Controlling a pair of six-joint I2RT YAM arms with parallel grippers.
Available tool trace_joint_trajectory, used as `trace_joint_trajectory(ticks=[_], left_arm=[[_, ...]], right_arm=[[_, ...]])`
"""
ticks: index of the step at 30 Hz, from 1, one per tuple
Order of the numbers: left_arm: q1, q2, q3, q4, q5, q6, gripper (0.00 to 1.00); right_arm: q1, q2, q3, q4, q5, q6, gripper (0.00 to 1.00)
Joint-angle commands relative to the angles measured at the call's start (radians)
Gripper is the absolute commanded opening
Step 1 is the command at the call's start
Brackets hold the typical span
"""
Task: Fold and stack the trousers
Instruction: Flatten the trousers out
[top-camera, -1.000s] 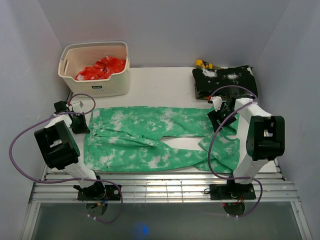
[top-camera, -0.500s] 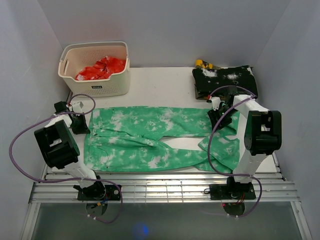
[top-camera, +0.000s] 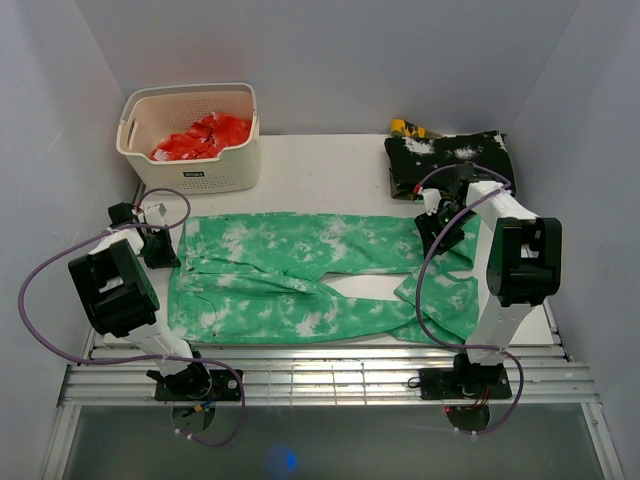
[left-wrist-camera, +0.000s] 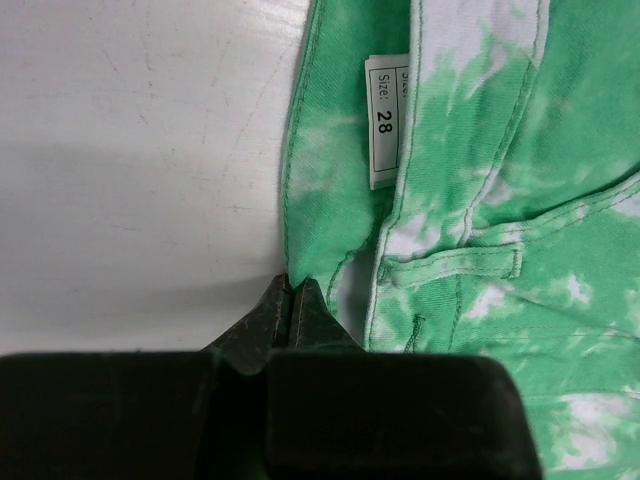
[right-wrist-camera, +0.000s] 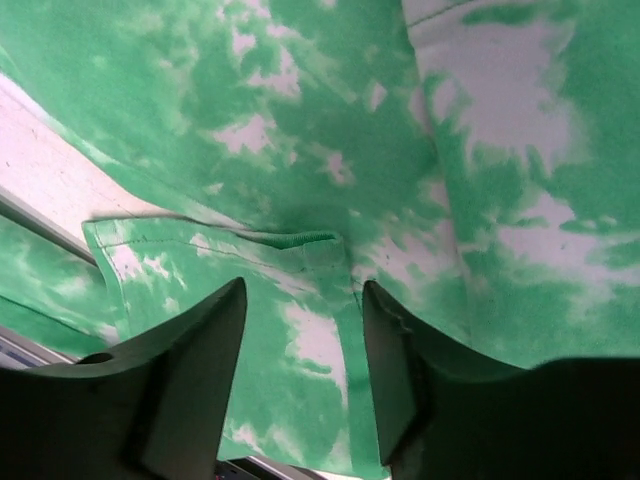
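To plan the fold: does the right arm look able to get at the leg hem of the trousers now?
Probably yes. The right pincer is open over the trousers, and a stitched hem lies between its fingers with nothing covering it.

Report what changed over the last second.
The right gripper slid slightly toward the far side over the leg end of the trousers, jaws open above the cloth. The left gripper stayed pinched on the waistband edge. The trousers, basket and black folded garment did not move.
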Motion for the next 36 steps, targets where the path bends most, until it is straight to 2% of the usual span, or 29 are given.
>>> trace_joint_trajectory(ticks=[1, 3, 7, 12, 15, 16, 17, 18, 21, 27, 28, 29, 30, 32, 33, 36], left_arm=[[0.01, 0.002, 0.008, 0.018, -0.002, -0.001, 0.0], [0.01, -0.003, 0.005, 0.018, -0.002, -0.001, 0.0], [0.01, -0.006, -0.001, 0.021, -0.003, 0.001, 0.0], [0.011, 0.003, -0.001, 0.024, -0.003, -0.002, 0.0], [0.011, 0.007, -0.001, 0.026, -0.005, -0.002, 0.0], [0.011, 0.005, -0.001, 0.026, -0.007, -0.002, 0.0], [0.011, 0.003, -0.001, 0.026, -0.008, -0.001, 0.0], [0.013, 0.003, -0.001, 0.026, -0.008, -0.001, 0.0], [0.022, 0.005, 0.005, 0.026, -0.013, 0.002, 0.0], [0.089, 0.036, 0.062, -0.014, 0.006, 0.005, 0.0], [0.115, 0.037, 0.069, -0.023, 0.007, 0.012, 0.0], [0.126, 0.045, 0.083, -0.026, 0.004, 0.024, 0.0], [0.153, 0.049, 0.091, -0.031, 0.006, 0.028, 0.0], [0.18, 0.068, 0.115, -0.04, 0.006, 0.035, 0.0], [0.192, 0.077, 0.126, -0.045, 0.009, 0.035, 0.0], [0.23, 0.108, 0.161, -0.051, 0.015, 0.032, 0.0]], right_arm=[[-0.004, 0.02, 0.026, 0.003, 0.038, 0.011, 0.59], [-0.002, 0.028, 0.015, 0.02, 0.041, 0.015, 0.67], [0.004, 0.052, 0.0, 0.023, 0.011, 0.015, 0.67], [0.031, 0.066, -0.022, 0.028, -0.022, 0.022, 0.62], [0.039, 0.068, -0.011, 0.0, -0.051, 0.018, 0.47], [0.038, 0.063, -0.005, -0.01, -0.058, 0.008, 0.27], [0.036, 0.042, 0.004, -0.03, -0.061, 0.001, 0.16], [0.033, 0.027, 0.021, -0.041, -0.063, -0.007, 0.09], [0.012, -0.035, 0.078, -0.128, -0.089, -0.071, 0.08], [-0.094, -0.165, 0.286, -0.386, -0.163, -0.392, 0.08], [-0.123, -0.202, 0.259, -0.386, -0.129, -0.447, 0.08], [-0.137, -0.299, 0.222, -0.386, -0.109, -0.613, 0.08], [-0.145, -0.353, 0.173, -0.383, -0.08, -0.699, 0.08], [-0.176, -0.474, 0.042, -0.369, 0.007, -0.824, 0.08], [-0.194, -0.503, 0.014, -0.368, 0.024, -0.919, 0.08], [-0.318, -0.585, -0.062, -0.345, 0.029, -1.071, 0.08]])
